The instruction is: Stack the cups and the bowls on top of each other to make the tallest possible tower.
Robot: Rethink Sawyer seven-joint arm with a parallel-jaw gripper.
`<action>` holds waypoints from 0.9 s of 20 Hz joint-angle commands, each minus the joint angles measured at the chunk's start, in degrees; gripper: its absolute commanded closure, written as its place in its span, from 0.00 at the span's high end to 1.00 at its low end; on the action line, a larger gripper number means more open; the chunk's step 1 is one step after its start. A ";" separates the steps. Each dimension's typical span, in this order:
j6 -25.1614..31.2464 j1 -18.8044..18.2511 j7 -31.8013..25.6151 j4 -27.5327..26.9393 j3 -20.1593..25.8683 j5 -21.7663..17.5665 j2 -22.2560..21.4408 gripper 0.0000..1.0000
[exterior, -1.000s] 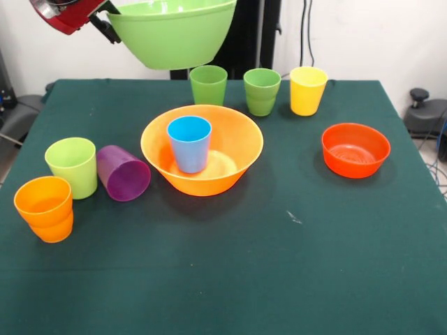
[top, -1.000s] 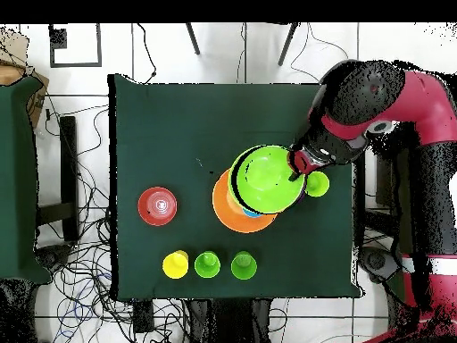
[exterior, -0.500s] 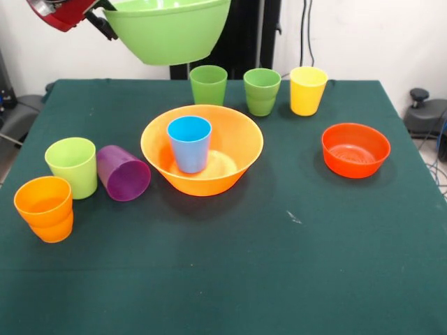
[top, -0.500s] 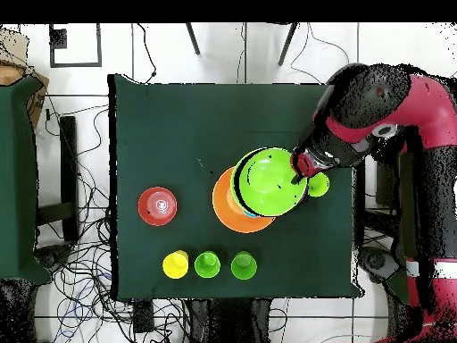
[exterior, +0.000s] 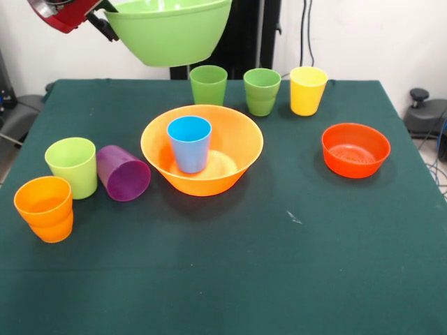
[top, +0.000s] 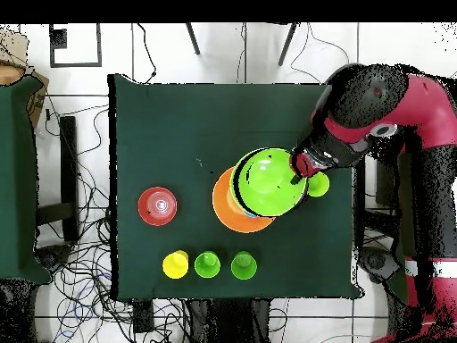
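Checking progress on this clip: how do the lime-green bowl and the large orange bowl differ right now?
The lime-green bowl hangs in the air, held at its rim by the gripper; the orange bowl rests on the table. The orange bowl holds an upright blue cup; the lime-green bowl looks empty from overhead. Both are large, round and upright.

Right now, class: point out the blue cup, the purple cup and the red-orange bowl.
blue cup [exterior: 189,144]: front view, outer wall.
purple cup [exterior: 123,174]: front view, its side.
red-orange bowl [exterior: 355,151]: front view, inner floor.

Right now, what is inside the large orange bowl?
A blue cup stands upright inside the orange bowl. In the overhead view the lifted lime-green bowl, held by the claw, covers most of it.
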 commanded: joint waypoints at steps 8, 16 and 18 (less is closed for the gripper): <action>1.23 4.63 -16.84 0.25 -4.68 -7.52 -1.08 0.00; 1.75 4.88 -16.92 1.58 -5.02 -7.95 -1.58 0.00; 2.49 5.38 -17.58 1.09 -5.16 -8.44 -1.59 0.00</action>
